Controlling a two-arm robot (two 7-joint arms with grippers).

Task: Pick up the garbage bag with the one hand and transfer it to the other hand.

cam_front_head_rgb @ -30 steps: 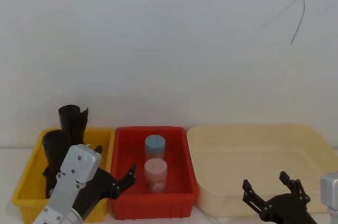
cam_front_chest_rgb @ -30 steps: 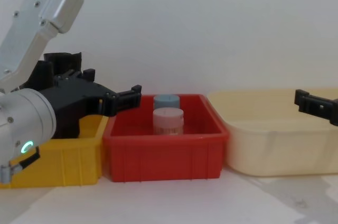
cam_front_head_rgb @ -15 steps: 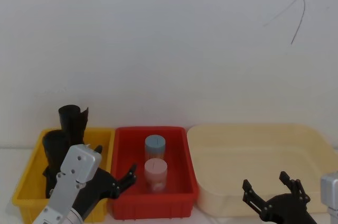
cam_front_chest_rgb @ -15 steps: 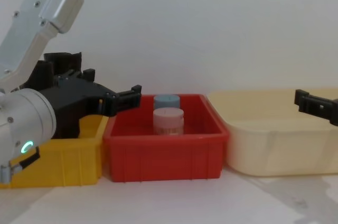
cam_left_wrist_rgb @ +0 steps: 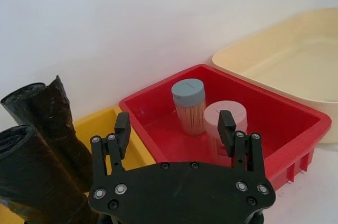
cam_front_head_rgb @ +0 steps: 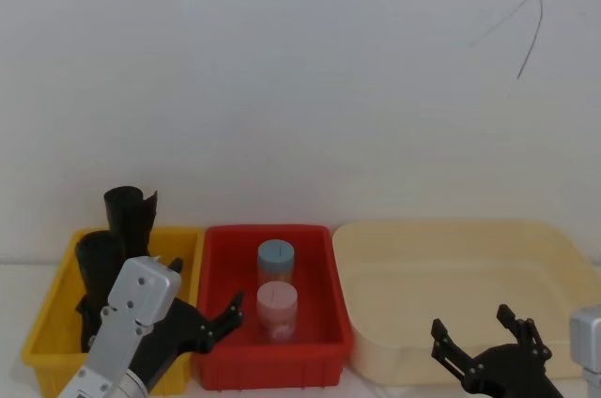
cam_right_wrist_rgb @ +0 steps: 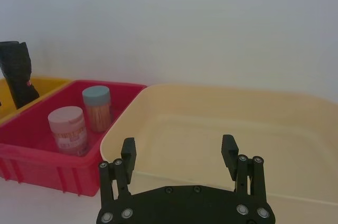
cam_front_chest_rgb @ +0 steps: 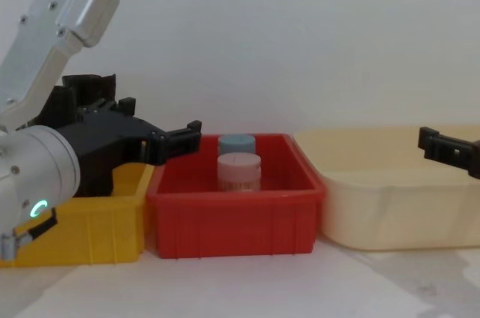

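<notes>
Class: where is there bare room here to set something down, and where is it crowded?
Free: the cream tub, right of the red bin, and the table strip before the bins. The red bin has floor beside its jars. Crowded: the yellow bin, holding the garbage bag and taller roll, open left gripper at its edge. Open right gripper fronts the tub.

Left claw (cam_left_wrist_rgb: pixel 175 124) seems to have barely moved.

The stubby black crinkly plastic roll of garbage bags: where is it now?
In the head view, the garbage bag roll stands in the yellow plastic bin at far left, in front of the taller black roll, just beyond the open left gripper.
</notes>
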